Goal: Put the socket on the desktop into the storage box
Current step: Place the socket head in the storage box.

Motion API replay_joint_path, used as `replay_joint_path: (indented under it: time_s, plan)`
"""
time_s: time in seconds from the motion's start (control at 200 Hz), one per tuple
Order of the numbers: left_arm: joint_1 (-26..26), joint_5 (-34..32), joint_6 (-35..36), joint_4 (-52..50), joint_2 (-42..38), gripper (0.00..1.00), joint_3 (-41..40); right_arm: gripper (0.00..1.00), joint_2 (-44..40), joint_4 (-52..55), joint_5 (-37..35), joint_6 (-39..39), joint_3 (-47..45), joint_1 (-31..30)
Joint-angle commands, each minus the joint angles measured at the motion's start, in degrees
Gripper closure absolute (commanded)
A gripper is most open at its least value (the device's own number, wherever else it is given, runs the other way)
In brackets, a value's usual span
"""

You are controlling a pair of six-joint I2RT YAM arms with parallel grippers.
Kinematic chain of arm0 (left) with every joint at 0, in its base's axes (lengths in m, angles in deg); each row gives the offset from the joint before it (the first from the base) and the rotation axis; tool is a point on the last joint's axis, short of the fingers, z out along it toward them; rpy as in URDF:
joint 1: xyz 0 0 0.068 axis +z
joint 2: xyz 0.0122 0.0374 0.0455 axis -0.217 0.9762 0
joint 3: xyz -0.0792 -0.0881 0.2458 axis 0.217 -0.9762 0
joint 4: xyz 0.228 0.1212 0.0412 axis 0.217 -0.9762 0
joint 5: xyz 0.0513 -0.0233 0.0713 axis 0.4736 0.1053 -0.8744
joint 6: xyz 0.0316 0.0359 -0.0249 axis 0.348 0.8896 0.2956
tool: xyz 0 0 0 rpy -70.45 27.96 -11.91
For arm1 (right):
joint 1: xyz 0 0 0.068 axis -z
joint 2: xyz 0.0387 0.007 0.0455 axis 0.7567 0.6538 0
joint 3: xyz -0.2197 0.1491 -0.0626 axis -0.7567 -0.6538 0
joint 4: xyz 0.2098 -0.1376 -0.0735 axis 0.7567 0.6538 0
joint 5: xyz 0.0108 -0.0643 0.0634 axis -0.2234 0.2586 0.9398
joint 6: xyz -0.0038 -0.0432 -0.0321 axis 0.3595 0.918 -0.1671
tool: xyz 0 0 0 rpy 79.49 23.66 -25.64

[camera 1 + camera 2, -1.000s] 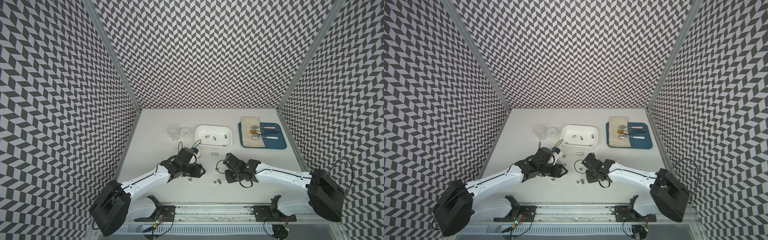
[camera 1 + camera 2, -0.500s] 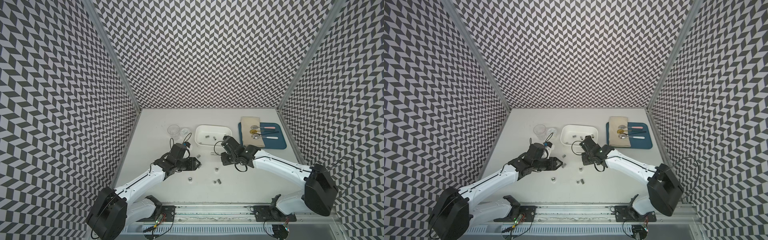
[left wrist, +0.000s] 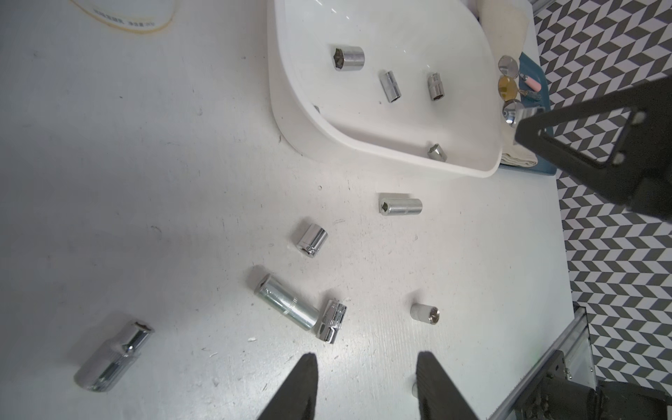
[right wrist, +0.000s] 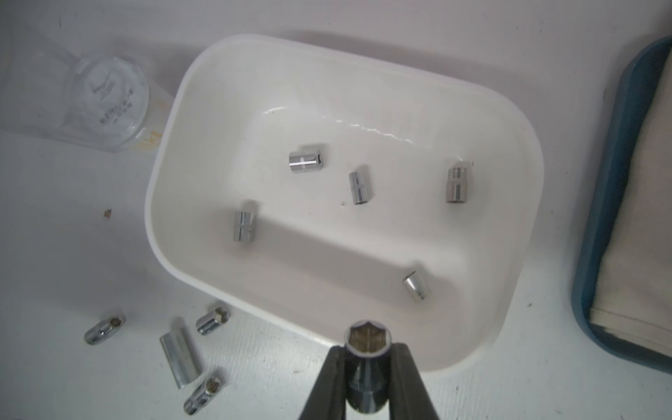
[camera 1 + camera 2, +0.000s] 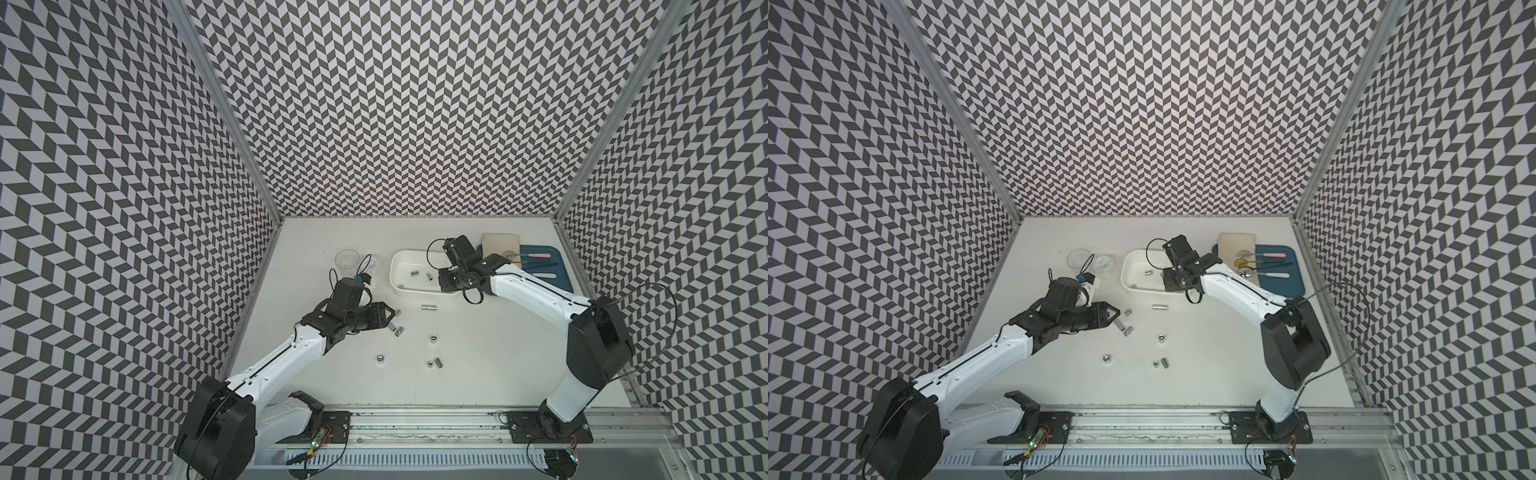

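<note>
You are partway through the sorting job. The storage box (image 4: 189, 163), a shallow white tub toward the back of the desktop (image 5: 478, 374), already has five sockets (image 4: 306, 163) lying on their sides across its floor, apart from one another. Your right gripper (image 4: 367, 349) hangs over the near rim of the box, its jaws closed narrowly on a sixth socket (image 4: 368, 336), a chrome one with its hexagonal opening facing the wrist camera. It looks placed for a drop, with only the release left to do. Your left gripper (image 3: 365, 358) hovers low over the desktop with its jaws partly apart and nothing between them. It points at a small cluster of loose sockets (image 3: 287, 307) just ahead of its tips. In both top views about eight chrome sockets, some short and some long, lie scattered on the desktop between the two arms, in front of the box. So roughly a third to a half of the work looks done, and each piece on the desktop has yet to be picked up and carried over.
</note>
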Motion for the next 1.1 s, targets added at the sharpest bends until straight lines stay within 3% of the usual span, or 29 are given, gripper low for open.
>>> replay_joint_path:
  time_s: [0.0, 0.501, 1.097]
  plan:
    - [0.6, -0.4, -0.4, 1.2, -1.2, 0.52, 1.1, 0.84, 4.2, -1.8, 1.3, 1.7, 4.3, 1.1]
    - [2.6, -1.4, -1.4, 1.5, -3.5, 0.52, -2.3, 0.83, 18.6, -1.8, 3.4, 1.4, 15.7, 5.0]
    - [3.6, -0.6, -1.6, 1.9, -3.9, 0.52, -3.9, 0.76, 23.8, -0.7, 3.9, 1.8, 19.8, 6.9]
